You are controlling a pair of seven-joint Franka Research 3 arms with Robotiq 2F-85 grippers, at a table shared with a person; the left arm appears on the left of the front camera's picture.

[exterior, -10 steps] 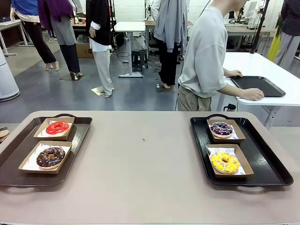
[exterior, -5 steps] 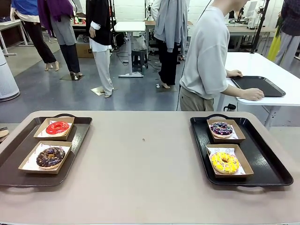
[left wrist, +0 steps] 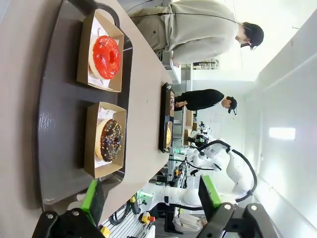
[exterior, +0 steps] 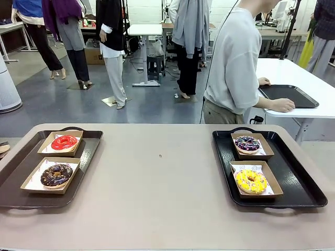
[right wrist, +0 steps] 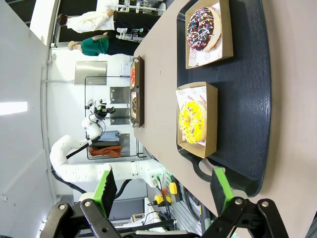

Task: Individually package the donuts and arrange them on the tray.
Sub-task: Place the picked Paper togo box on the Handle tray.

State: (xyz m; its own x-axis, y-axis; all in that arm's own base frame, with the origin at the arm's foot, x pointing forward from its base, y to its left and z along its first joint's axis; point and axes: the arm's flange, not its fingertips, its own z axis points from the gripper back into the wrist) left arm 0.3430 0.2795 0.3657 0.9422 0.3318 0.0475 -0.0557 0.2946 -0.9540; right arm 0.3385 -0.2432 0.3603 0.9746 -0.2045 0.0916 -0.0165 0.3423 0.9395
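Both claws, left gripper (left wrist: 148, 198) and right gripper (right wrist: 163, 191), wide and empty; donuts (exterior: 64, 142) boxed in pairs on left and right trays (exterior: 298, 183); approach boxes squarely, avoiding glaze.

Table (exterior: 162, 198) bearing two trays. Left tray (exterior: 15, 180): red donut (exterior: 64, 142) and chocolate donut (exterior: 56, 174), boxed. Right tray (exterior: 298, 183): purple donut (exterior: 247, 144) and yellow donut (exterior: 251, 181), boxed.
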